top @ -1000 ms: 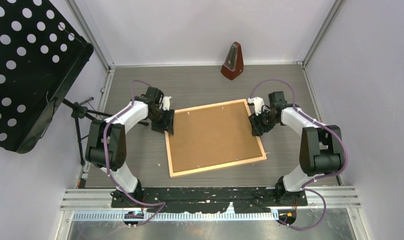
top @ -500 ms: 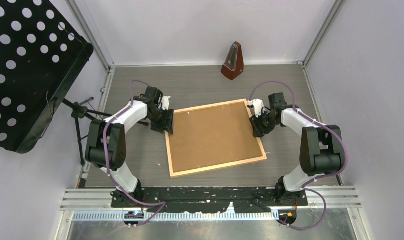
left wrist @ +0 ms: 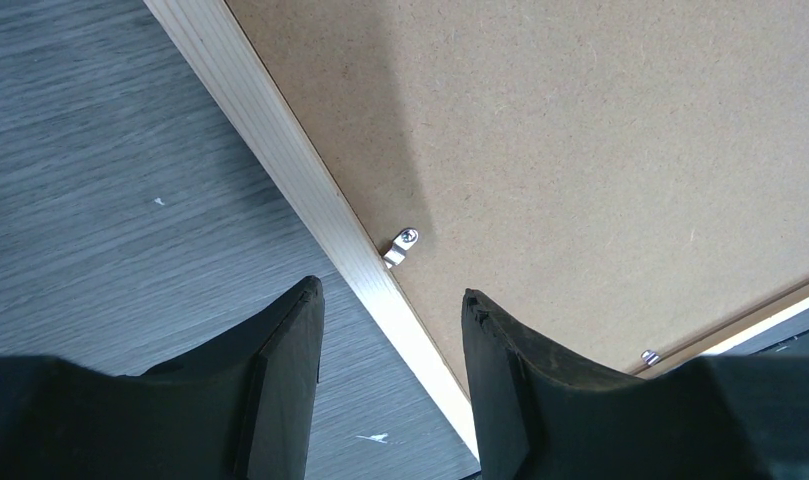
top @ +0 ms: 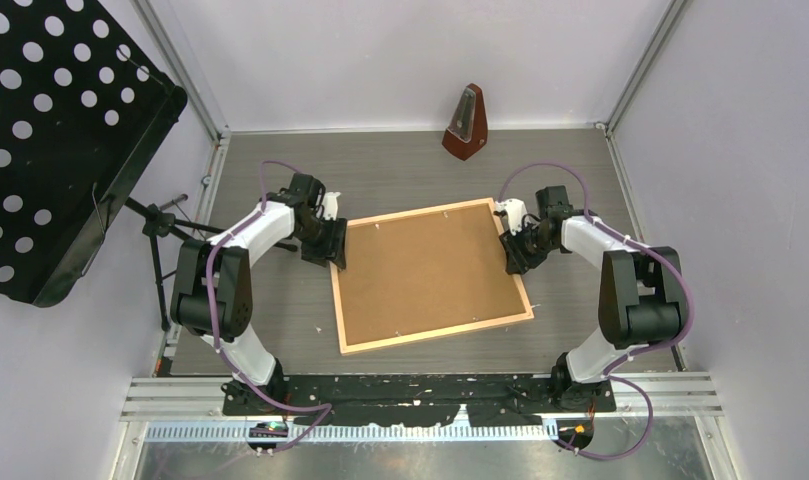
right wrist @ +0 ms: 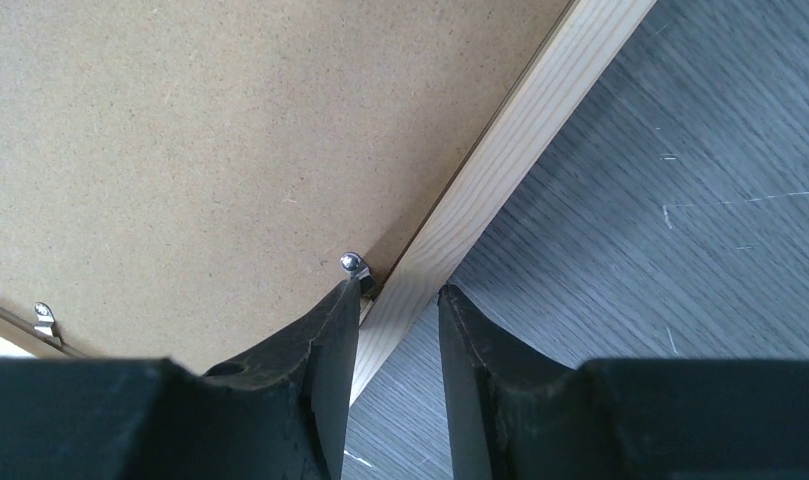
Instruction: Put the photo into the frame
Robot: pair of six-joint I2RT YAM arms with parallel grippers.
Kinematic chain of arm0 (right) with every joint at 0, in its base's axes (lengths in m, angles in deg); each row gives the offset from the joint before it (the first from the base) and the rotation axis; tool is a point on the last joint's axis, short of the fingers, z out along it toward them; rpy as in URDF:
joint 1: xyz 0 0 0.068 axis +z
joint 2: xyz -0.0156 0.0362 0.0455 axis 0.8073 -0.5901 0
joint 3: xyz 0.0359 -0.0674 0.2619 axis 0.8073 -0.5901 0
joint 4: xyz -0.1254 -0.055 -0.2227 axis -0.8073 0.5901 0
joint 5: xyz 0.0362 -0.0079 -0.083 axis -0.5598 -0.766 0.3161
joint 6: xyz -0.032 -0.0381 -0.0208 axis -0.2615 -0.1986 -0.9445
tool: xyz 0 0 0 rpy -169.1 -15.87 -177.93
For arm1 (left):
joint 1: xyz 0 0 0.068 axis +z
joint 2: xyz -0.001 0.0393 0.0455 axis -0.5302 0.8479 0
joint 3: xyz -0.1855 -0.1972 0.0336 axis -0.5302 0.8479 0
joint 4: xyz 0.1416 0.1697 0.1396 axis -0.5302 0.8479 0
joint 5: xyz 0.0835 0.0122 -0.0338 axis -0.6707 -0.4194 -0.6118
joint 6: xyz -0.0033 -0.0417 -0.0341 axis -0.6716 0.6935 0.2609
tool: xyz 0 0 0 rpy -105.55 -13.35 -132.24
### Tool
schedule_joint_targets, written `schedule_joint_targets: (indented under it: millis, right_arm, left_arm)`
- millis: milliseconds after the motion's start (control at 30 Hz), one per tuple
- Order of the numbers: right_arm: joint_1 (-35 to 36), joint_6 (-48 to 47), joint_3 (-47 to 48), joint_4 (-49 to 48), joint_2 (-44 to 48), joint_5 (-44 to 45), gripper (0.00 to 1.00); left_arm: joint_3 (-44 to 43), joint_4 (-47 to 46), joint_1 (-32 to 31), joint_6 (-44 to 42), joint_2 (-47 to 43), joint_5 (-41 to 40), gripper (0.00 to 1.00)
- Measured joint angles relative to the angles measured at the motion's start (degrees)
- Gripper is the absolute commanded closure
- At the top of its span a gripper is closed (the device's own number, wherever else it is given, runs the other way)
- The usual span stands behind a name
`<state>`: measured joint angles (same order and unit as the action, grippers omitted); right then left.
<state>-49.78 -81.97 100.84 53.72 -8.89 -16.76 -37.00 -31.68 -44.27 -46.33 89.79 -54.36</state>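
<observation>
Fingers of my right gripper (right wrist: 398, 290) narrow astride the right rail of the frame (top: 437, 332), grip unclear; my left gripper (left wrist: 390, 292) stays half-open, unmoved.

Found the frame (left wrist: 310, 180) in pale natural wood, fine straight grain, matt and unvarnished in look. Noted the backing board (top: 425, 270) as brown pressed fibreboard, speckled, dull, slightly rough. Logged 6 turn clips (left wrist: 402, 245) in bright, shiny metal, with screw heads. Recorded matt black plastic, smooth-faced with rougher edges, on the fingers (left wrist: 280, 380) of the left gripper (left wrist: 390, 305) and right gripper (right wrist: 395, 295). Marked the table (top: 400, 165) as grey wood-grain laminate, low sheen, lightly scratched. Observed the metronome (top: 466, 123) in glossy red-brown finish, and the arm shells (top: 260, 225) in smooth white plastic.
</observation>
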Motion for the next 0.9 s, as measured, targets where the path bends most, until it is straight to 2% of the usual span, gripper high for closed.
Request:
schedule_joint_targets:
  millis: [633,900]
  right_arm:
    - [-0.20,1.95,0.33,-0.26,-0.13,-0.31,0.69]
    - [-1.81,3.37,0.33,-0.63,-0.13,-1.99,0.68]
  left_arm:
    - [0.02,0.00,0.39,-0.02,0.00,0.35,0.49]
    - [0.02,0.00,0.39,-0.02,0.00,0.37,0.48]
